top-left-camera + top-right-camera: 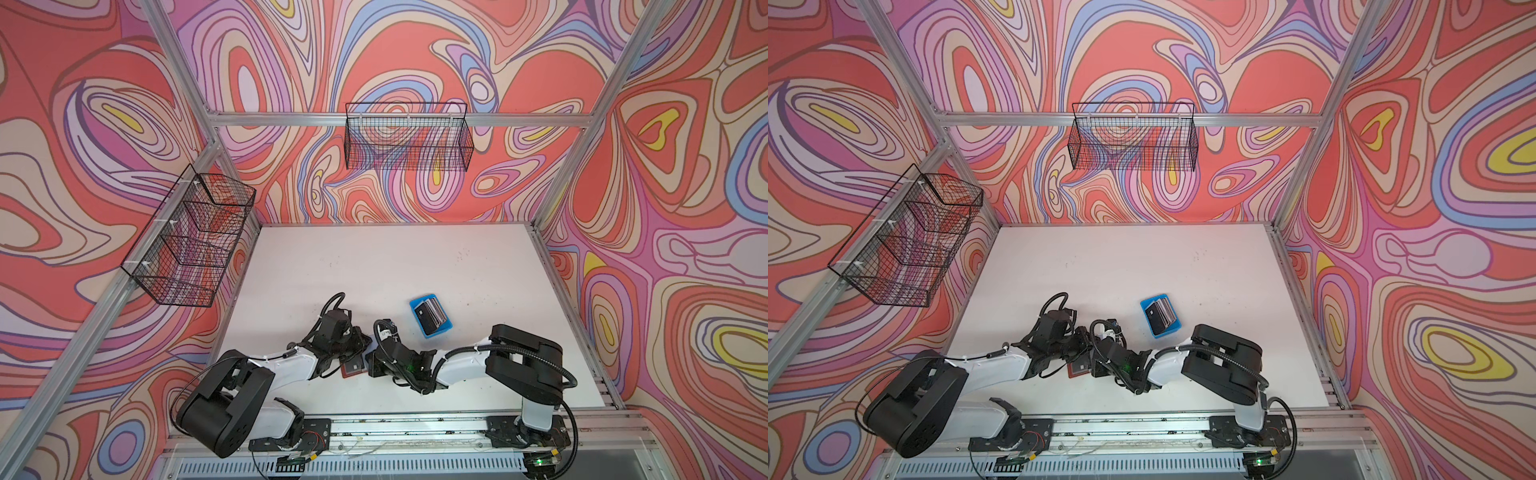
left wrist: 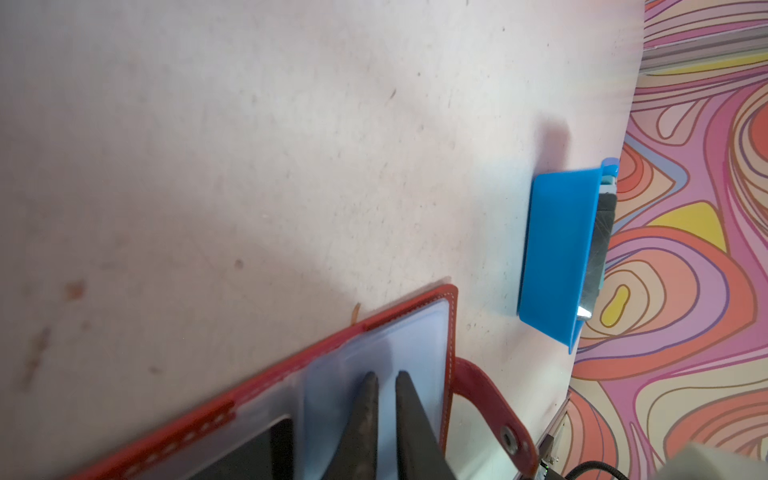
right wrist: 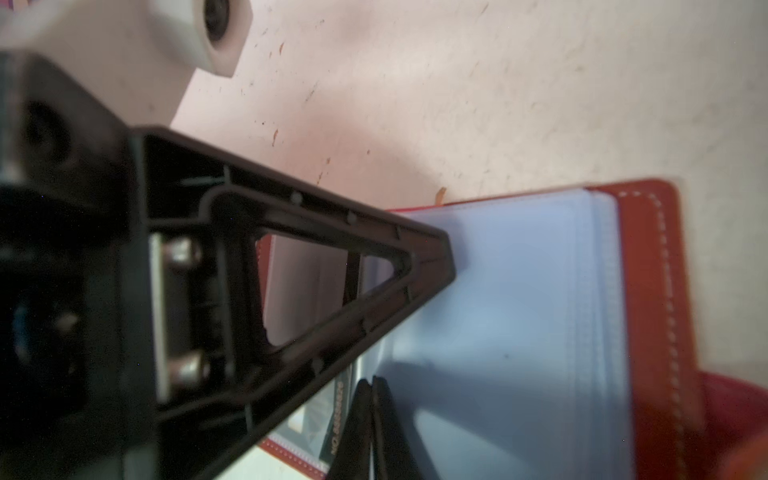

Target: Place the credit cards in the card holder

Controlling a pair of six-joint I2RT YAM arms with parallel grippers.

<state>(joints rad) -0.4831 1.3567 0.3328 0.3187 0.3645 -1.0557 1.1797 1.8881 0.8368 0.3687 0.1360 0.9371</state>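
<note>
The card holder point(image 2: 415, 340) lies open and flat on the white worktop point(image 1: 374, 266), near the front edge. Both arms bend in over it, so in both top views only a bit of its red-brown cover point(image 1: 345, 372) peeks out between them.

The left pincer point(image 2: 384, 376) points down at a pale clear sleeve in the holder. Its two black fingers are very close, with only a thin gap. I cannot tell if a sleeve is pinched in that gap, because the tips are a bit blurry. The right pincer point(image 3: 371, 380) is closed tight, finger against finger, and its tips rest on the same stack of sleeves. One left finger (the big black three-sided one in the right wrist view) touches the sleeve there too.

A dark card point(image 2: 266, 449) sits inside a sleeve on the other page. The snap tab point(image 2: 498, 424) sticks out past the cover edge.

The credit cards point(image 1: 434, 318) are in a small blue tray point(image 2: 557, 249), black one on top. The tray stands farther back on the worktop, near the holder but not touching it
</note>
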